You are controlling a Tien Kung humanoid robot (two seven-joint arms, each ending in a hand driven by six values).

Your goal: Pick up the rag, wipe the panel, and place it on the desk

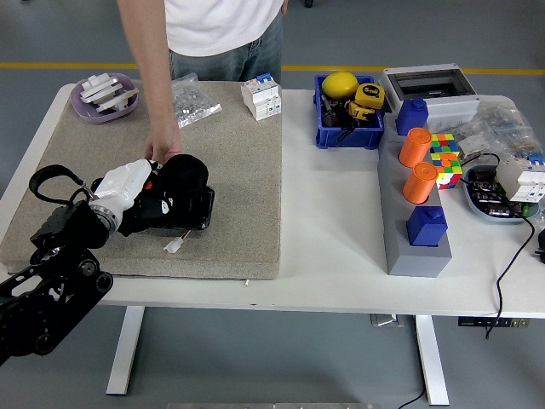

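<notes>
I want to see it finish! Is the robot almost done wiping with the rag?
Not quite. Picking up looks done: the left hand grips the black rag and presses it on the panel over the tan mat, so wiping is in hand. A person's hand rests beside it. Placing the rag on the desk is left.
</notes>
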